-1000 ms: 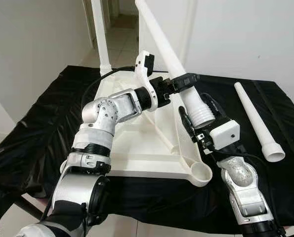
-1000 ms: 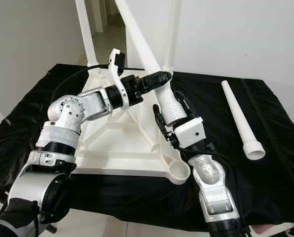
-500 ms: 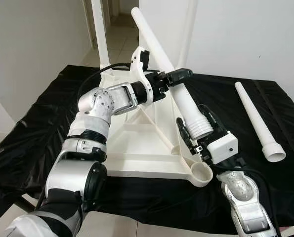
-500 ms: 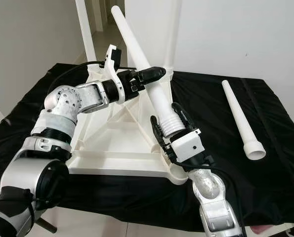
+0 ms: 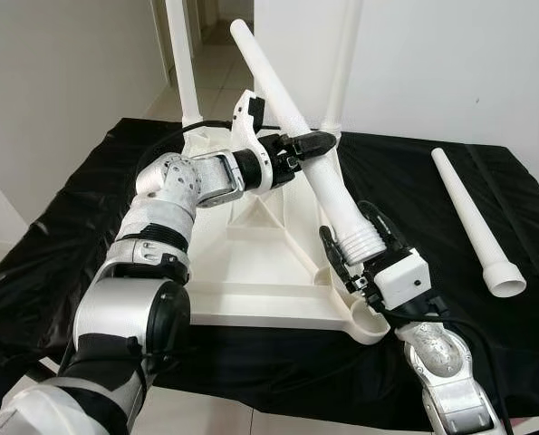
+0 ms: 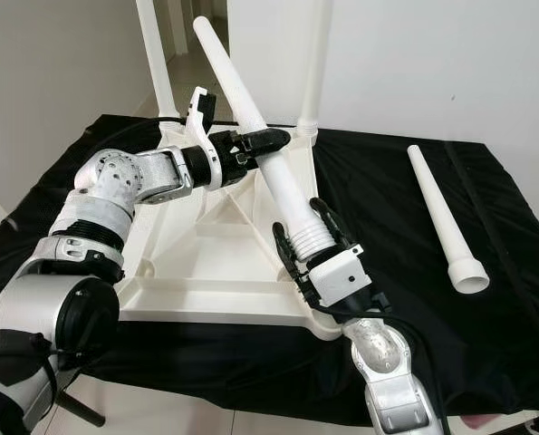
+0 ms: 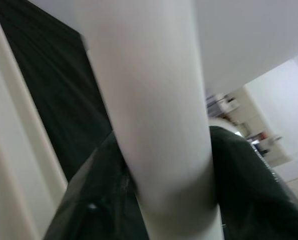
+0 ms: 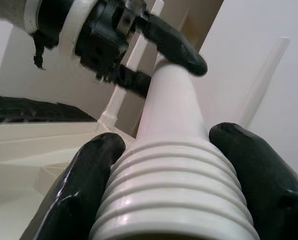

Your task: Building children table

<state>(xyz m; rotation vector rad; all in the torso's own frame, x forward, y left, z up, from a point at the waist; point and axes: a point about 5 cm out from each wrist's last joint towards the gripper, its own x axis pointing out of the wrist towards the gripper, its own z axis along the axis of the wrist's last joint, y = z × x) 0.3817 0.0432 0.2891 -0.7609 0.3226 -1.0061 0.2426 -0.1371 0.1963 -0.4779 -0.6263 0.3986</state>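
Note:
An upturned white table top (image 5: 251, 263) lies on the black cloth, with two legs standing at its far corners. A third white leg (image 5: 296, 127) slants over it, narrow end up and away. My left gripper (image 5: 316, 142) is shut on the middle of that leg. My right gripper (image 5: 358, 243) is shut on its ribbed threaded end (image 8: 171, 192), which hangs just above the open corner socket (image 5: 370, 319) at the near right. In the left wrist view the leg (image 7: 154, 115) sits between the black fingers (image 7: 249, 195).
A fourth loose white leg (image 5: 476, 222) lies on the black cloth (image 5: 486, 335) to the right. White walls stand behind and to the left; a doorway opens at the back. The cloth's front edge drops off near me.
Both grippers have carried the slanted leg down and toward me. Its ribbed end now sits lower, close above the near right corner socket. My left arm has stretched out further.

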